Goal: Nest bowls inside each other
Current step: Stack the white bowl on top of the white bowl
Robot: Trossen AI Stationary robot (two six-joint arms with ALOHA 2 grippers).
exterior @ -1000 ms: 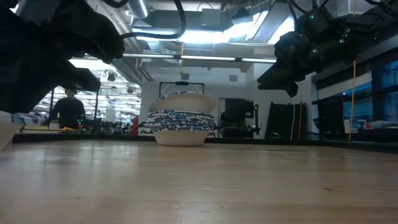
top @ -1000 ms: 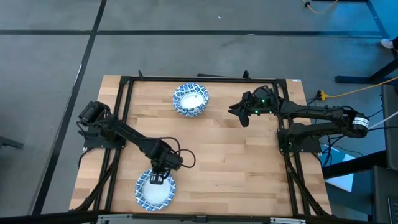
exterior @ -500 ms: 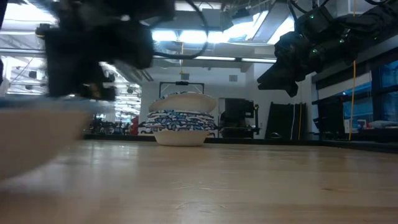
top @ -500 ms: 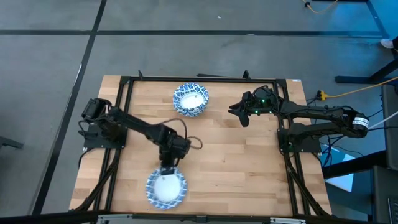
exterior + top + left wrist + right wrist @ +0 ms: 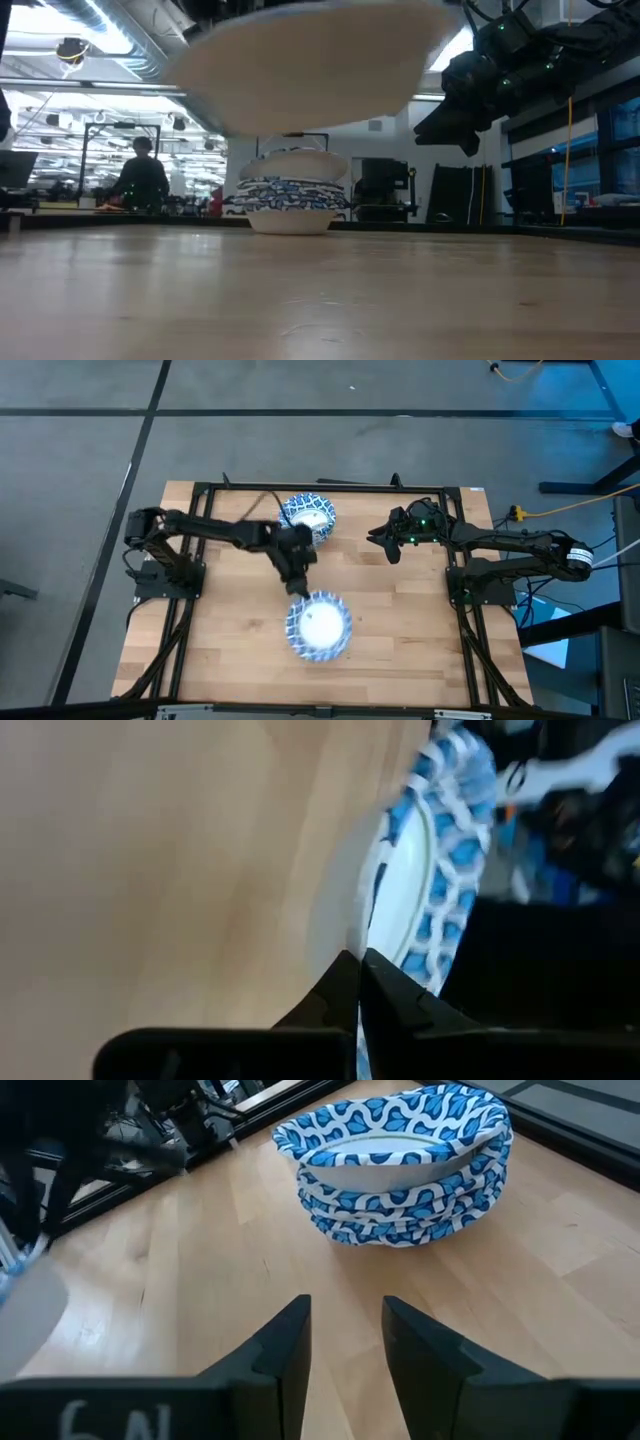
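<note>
A blue-and-white patterned bowl (image 5: 318, 626) hangs in the air over the table's middle, carried by my left gripper (image 5: 299, 586); the low view shows its pale underside (image 5: 315, 62) well above the wood. A stack of several nested bowls (image 5: 306, 520) sits on its base near the far edge, also seen as the stack (image 5: 400, 1165) and the stack (image 5: 290, 195). My right gripper (image 5: 384, 544) hovers open, to the right of the stack, touching nothing; its fingers (image 5: 345, 1355) point toward the stack. My left gripper is shut on the bowl's patterned rim (image 5: 372, 935), pinching the thin wall between its two fingers, one inside the bowl and one outside. It grips the edge that faces the far side. The bowl is lifted clear of the table, roughly level.
A black metal frame (image 5: 320, 487) runs around the wooden tabletop (image 5: 400, 610). Both arm bases stand at the left and right edges. Bare wood lies between the carried bowl and the stack. A person (image 5: 140, 180) stands in the room beyond the table.
My left gripper has lifted the bowl off the table near the near-left corner and swung it up and toward the right and the far edge, over the table's middle. The bowl went from resting on the wood to hanging clear in the air. The right arm kept still.
</note>
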